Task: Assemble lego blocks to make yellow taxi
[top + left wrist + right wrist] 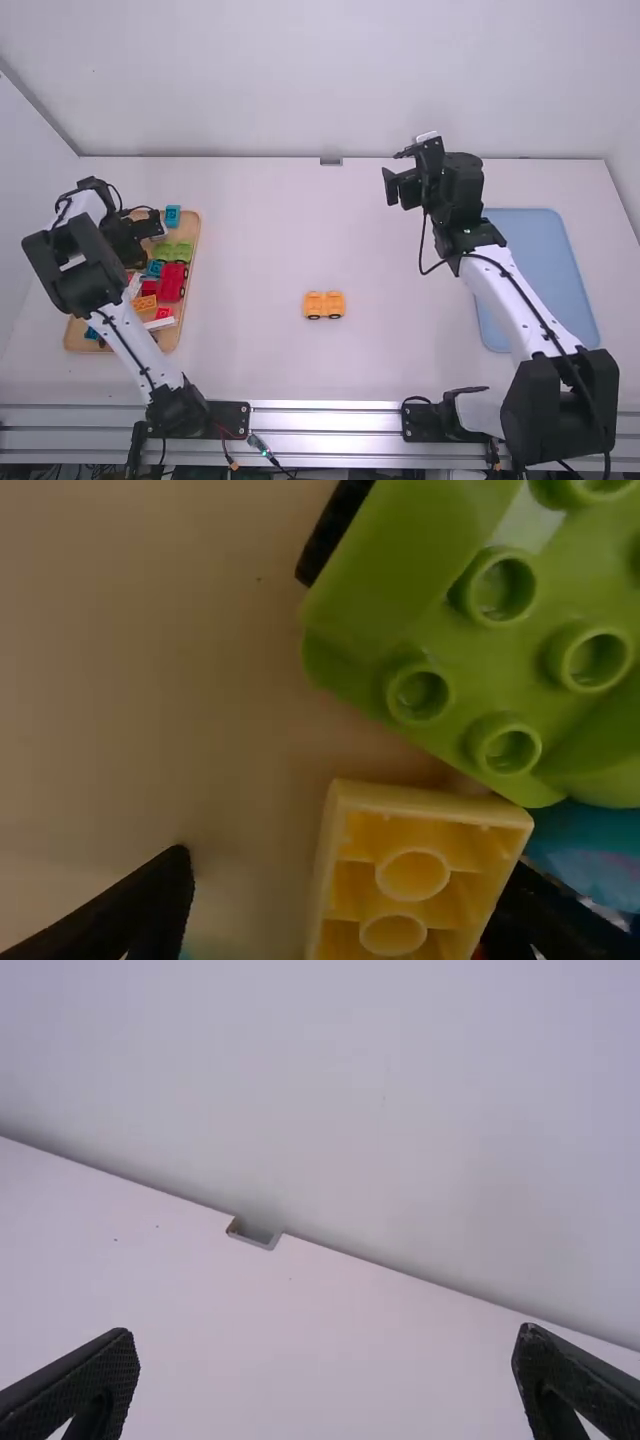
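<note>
The yellow car base [323, 305] stands upright on its wheels in the open middle of the white table [260, 220]; it seems set there so that either arm can get at it and its top can take the next piece; no other block sits joined to it.

The next piece is probably the yellow block [430, 802] in the wooden tray [76, 333]; it shows its hollow underside to the left wrist camera, so once gripped it would likely need turning, studs up, before it could press onto the base.

The left gripper [350, 868] reaches down around that block with its jaws apart; one finger is close by the block's side, the other clear of it over bare wood; that gap suggests the grip has yet to close, and the fingers would do well to centre first.

Beside the block lies the green car base [440, 620], studs up, with a blue block [595, 855] close by; the crowding leaves little room for the nearer finger, and closing carelessly might nudge these neighbours; a red car [172, 282] sits in the same tray.

Farther out, the right gripper [325, 1332] hangs over the far part of the table, jaws wide apart and empty; the blue tray [540, 260] lies to its arm's right.
</note>
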Robot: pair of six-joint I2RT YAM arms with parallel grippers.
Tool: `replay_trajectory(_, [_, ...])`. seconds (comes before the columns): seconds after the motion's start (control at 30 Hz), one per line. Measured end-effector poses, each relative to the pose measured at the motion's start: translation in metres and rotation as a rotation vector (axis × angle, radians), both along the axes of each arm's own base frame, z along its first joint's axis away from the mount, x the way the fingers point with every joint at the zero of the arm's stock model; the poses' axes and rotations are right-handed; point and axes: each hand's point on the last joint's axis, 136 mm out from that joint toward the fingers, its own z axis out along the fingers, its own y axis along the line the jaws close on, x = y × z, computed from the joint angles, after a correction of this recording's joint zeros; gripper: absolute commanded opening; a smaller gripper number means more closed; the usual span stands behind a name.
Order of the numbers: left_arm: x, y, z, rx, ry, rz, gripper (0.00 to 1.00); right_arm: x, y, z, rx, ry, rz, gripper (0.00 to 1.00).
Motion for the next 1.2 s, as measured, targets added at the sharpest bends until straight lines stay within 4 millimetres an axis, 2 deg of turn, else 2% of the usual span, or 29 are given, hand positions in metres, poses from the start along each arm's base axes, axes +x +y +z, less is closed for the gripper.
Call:
replay_trajectory(0.17, [0.000,0.000,0.000,0.000,0.000,-0.002,0.41,0.000,0.000,0.000,0.001,0.000,0.000,0.99])
replay_trajectory(0.5, [0.001,-0.001,0.001,-0.007,-0.007,0.008,0.44,0.000,0.000,0.000,0.001,0.000,0.000,0.99])
replay_trajectory(0.73, [0.008,-0.005,0.015,-0.023,-0.008,0.064,0.35,0.000,0.000,0.000,0.000,0.001,0.000,0.99])
replay_trajectory(0.8, [0.012,-0.007,0.021,-0.022,-0.010,0.063,0.36,0.000,0.000,0.000,0.002,0.002,-0.001,0.99])
replay_trajectory(0.83, [0.013,-0.008,0.025,-0.023,-0.009,0.062,0.40,0.000,0.000,-0.001,0.002,0.004,-0.001,0.99])
replay_trajectory(0.87, [0.013,-0.009,0.028,-0.025,-0.006,0.065,0.49,-0.001,0.000,-0.002,0.001,0.009,-0.001,0.99])
replay_trajectory(1.0, [0.014,-0.008,0.029,-0.021,-0.006,0.072,0.54,-0.002,0.000,-0.006,-0.003,0.025,-0.001,0.99])
replay_trajectory(1.07, [0.014,-0.008,0.029,-0.020,-0.010,0.072,0.63,-0.003,0.000,-0.008,-0.004,0.034,0.000,0.99])
replay_trajectory(1.2, [0.017,-0.006,0.030,-0.018,-0.022,0.074,0.67,-0.003,-0.001,-0.009,-0.005,0.040,-0.001,0.99])
